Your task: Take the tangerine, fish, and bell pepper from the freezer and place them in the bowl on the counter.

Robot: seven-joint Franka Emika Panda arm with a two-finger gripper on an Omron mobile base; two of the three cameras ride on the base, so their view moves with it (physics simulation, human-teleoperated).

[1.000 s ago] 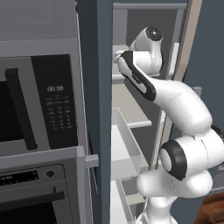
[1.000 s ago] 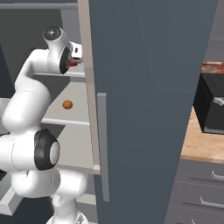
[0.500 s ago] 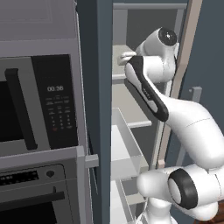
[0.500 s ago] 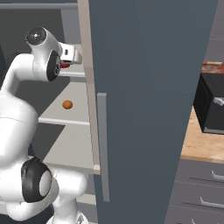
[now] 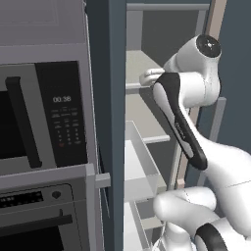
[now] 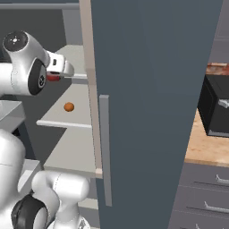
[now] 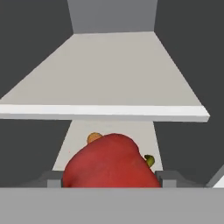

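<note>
My gripper is shut on the glossy red bell pepper, which sits between the fingertips in front of a pale grey shelf edge. From the right base view the bell pepper shows just under the white hand, inside the open freezer. The small orange tangerine lies on the shelf below; in the hand view a sliver of the tangerine peeks out behind the pepper. Right of the freezer door runs the beige-orange counter. The fish and the bowl are out of view.
The open freezer door stands between the arm and the counter. A black box-like appliance sits on the counter above grey drawers. Left of the freezer are a microwave and an oven. A clear drawer juts out under the shelves.
The hand has drawn back from the shelf with the bell pepper, moving left and slightly down in the right base view. The arm's elbow has swung wider. The tangerine stays put.
</note>
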